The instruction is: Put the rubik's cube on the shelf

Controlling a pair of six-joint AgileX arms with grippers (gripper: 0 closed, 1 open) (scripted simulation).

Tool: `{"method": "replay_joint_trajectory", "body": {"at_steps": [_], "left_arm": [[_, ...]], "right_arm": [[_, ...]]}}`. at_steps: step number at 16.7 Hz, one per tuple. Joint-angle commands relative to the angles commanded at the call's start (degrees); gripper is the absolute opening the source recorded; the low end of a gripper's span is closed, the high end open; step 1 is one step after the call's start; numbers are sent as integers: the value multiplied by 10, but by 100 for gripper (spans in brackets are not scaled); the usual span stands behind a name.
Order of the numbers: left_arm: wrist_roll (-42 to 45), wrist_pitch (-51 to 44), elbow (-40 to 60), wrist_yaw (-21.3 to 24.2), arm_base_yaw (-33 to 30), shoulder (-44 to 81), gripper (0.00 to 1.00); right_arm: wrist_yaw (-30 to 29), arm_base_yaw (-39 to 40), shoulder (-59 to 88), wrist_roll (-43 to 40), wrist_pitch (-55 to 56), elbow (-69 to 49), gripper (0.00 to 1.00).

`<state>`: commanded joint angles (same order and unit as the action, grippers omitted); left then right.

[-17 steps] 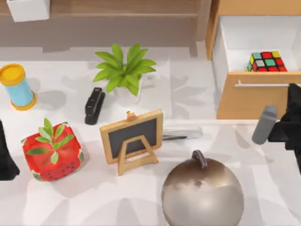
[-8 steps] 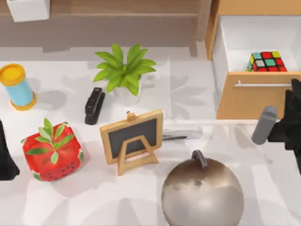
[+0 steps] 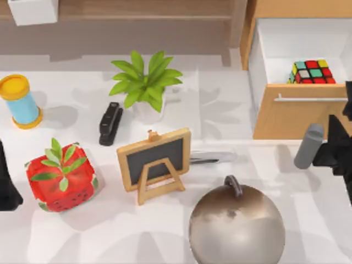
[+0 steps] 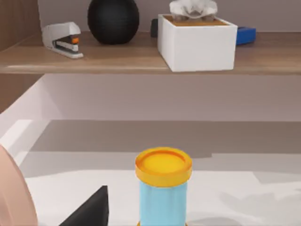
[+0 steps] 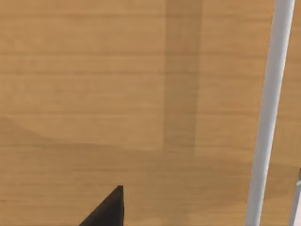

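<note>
Seen from above: rubik's cube (image 3: 312,72) sitting in the open drawer (image 3: 286,41) of the cabinet (image 3: 286,118) at the table's (image 3: 231,132) right, close behind the drawer front and its silver handle (image 3: 311,99). Just in front of that drawer face, at the right edge, the right gripper (image 3: 336,144), black, beside a grey cylinder (image 3: 308,146); finger spread impossible to judge. Parked at the far left edge, the left arm (image 3: 6,184), near the strawberry cube (image 3: 61,176).

Across the back, the shelf (image 3: 137,14), brown board with an upright post. On the table: potted plant (image 3: 146,82), black stapler (image 3: 110,123), small chalkboard easel (image 3: 155,162), metallic sphere (image 3: 236,225), blue jar (image 3: 21,102) with a yellow lid.

From the left wrist: the shelf's load, mostly hidden from overhead — white stapler (image 4: 62,39), black ball (image 4: 113,20), white box (image 4: 196,41), blue item (image 4: 245,35) — plus the jar again.

From the right wrist: wood grain of the cabinet front and the handle, close up, with one dark fingertip (image 5: 107,209).
</note>
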<state>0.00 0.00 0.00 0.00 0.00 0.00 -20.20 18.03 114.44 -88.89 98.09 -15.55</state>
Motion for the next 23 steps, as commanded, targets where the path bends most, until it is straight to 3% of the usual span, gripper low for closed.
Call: {"method": "replay_joint_trajectory", "body": {"at_steps": [18,23], "left_arm": [[0,0,0,0,0,0,100],[0,0,0,0,0,0,100]], "right_arm": [[-17,16,27,0,25,42,100],[4,103,-4,63,-16,-11,100]]}}
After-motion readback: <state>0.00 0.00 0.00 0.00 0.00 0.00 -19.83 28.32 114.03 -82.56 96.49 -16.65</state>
